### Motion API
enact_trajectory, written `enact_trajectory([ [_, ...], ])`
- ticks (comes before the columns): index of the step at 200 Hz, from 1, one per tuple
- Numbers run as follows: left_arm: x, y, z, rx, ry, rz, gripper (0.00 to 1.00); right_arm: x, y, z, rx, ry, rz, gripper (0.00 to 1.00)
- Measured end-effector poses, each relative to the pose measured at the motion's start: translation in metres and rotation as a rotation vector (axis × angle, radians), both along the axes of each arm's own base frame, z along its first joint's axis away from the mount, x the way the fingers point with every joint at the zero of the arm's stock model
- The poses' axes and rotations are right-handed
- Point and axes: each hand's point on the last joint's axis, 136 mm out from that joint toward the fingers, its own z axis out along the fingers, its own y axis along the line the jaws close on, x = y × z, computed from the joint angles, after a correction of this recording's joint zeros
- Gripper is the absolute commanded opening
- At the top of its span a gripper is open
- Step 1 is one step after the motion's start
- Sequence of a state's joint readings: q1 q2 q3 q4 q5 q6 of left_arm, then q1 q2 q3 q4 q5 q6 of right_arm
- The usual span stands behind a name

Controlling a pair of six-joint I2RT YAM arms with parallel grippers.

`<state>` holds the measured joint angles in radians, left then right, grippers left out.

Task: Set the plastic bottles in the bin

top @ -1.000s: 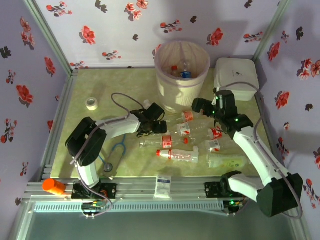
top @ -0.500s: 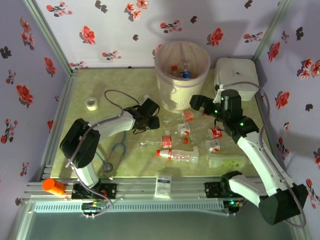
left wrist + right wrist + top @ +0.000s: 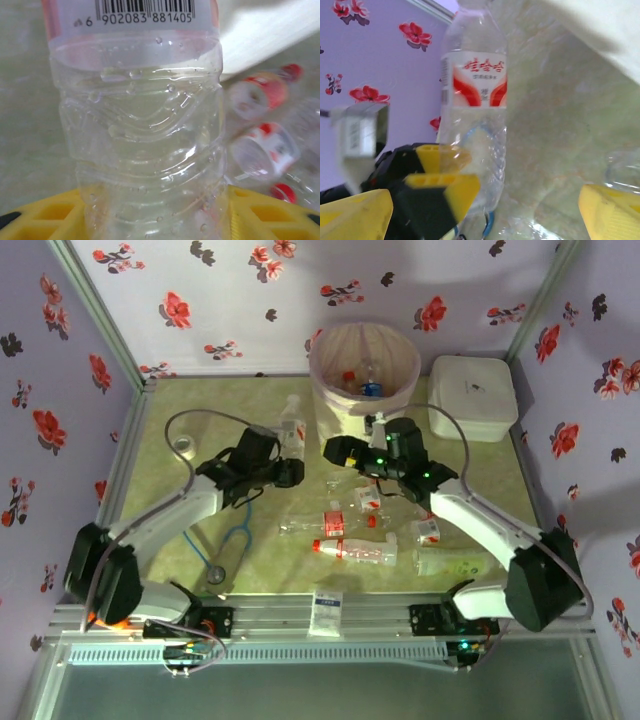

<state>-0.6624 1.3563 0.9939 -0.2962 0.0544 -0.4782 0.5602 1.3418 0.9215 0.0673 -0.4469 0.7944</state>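
Left fingers [image 3: 46, 218] pinch one red-label bottle [image 3: 293, 427] low on its body, upright just left of the bin [image 3: 341, 412], likely for dropping in; right fingers [image 3: 611, 210] spread wide nearby, other bottles [image 3: 348, 551] lying on the surface [image 3: 215, 405].

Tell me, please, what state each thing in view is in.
held bottle: roughly upright, gripped near its base
left gripper: shut on held bottle
right gripper: open, empty
bin: upright, some bottles inside
white box: lid closed
loose bottles: lying on their sides on the table
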Motion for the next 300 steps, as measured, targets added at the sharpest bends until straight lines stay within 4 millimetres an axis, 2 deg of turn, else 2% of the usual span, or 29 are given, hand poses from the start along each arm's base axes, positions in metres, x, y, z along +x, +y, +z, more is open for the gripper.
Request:
enact_trajectory([
  [40,-0.022,-0.021,0.01,-0.127,-0.031,-0.161,0.56,0.0,0.028,-0.005,0.02,0.007,0.05,0.95],
  [76,-0.028,-0.033,0.016,-0.19,-0.036,-0.225,0.56,0.008,0.047,-0.018,0.029,0.025,0.075,0.87],
  [96,-0.031,-0.036,0.018,-0.205,-0.04,-0.246,0.57,0.01,0.049,-0.027,0.027,0.053,0.076,0.74],
  [124,-0.032,-0.038,0.019,-0.211,-0.048,-0.261,0.58,0.014,0.053,-0.017,0.035,0.031,0.08,0.57],
  [145,-0.031,-0.038,0.021,-0.211,-0.061,-0.262,0.66,0.015,0.054,-0.014,0.036,0.027,0.082,0.5],
  [182,-0.034,-0.035,0.021,-0.196,-0.063,-0.269,0.84,0.013,0.055,-0.014,0.033,0.028,0.085,0.47],
  [200,-0.043,-0.027,0.029,-0.193,-0.091,-0.273,0.91,0.012,0.059,-0.011,0.033,0.027,0.094,0.46],
  [212,-0.051,-0.017,0.038,-0.193,-0.124,-0.264,1.0,0.013,0.064,-0.007,0.028,0.023,0.101,0.45],
  [247,-0.059,0.014,0.065,-0.204,-0.214,-0.188,1.0,0.009,0.083,0.003,-0.016,-0.013,0.139,0.44],
  [287,-0.058,0.044,0.071,-0.172,-0.232,-0.073,1.0,0.006,0.094,0.007,-0.092,-0.043,0.17,0.4],
  [300,-0.056,0.06,0.075,-0.169,-0.249,-0.001,1.0,0.003,0.096,0.011,-0.118,-0.064,0.188,0.4],
])
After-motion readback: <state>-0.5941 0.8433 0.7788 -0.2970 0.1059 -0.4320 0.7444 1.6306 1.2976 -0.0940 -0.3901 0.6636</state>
